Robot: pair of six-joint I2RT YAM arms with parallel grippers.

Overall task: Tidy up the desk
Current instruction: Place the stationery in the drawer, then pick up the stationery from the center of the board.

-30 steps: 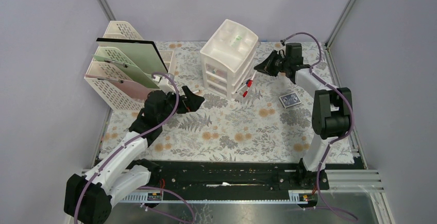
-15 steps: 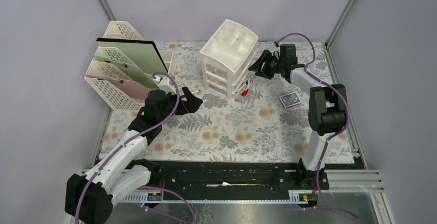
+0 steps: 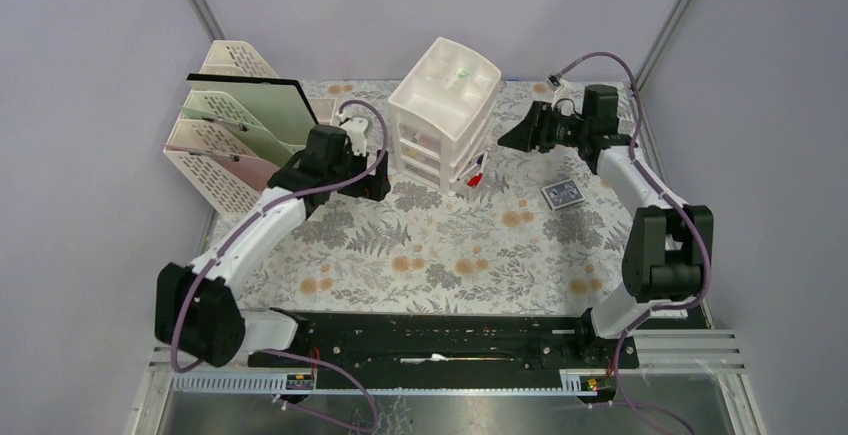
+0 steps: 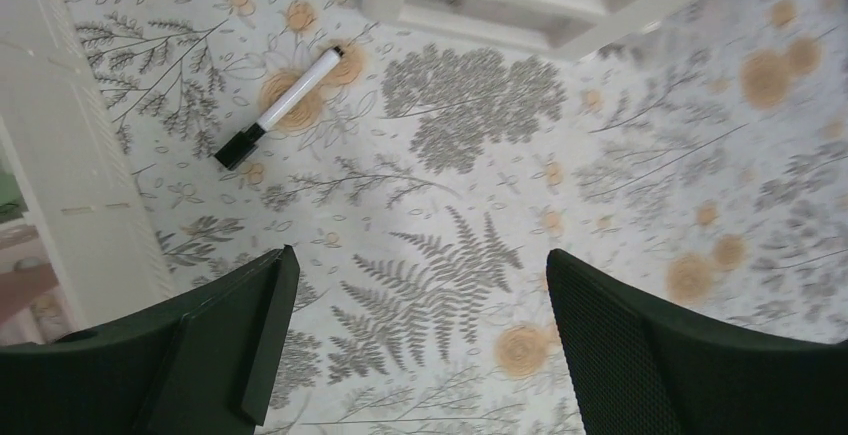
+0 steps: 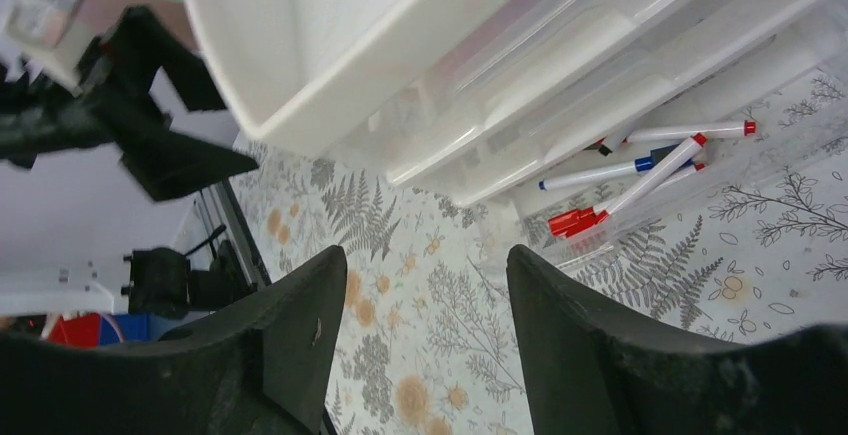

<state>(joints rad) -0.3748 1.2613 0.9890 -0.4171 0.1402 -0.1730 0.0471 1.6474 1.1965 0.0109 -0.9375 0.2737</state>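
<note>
The desk (image 3: 450, 245) spreads between my arms in the overhead view. My left gripper (image 4: 420, 255) hangs wide open over it, near a loose marker (image 4: 283, 105). My right gripper (image 5: 425, 255) stands open, empty, beside the drawer unit (image 3: 445, 105), whose bottom drawer seems ajar.

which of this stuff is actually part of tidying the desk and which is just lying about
Likely part of the job: desk, loose black-capped marker, small patterned box, drawer unit with markers in its open bottom drawer.
Just there: file rack with folders.
</note>
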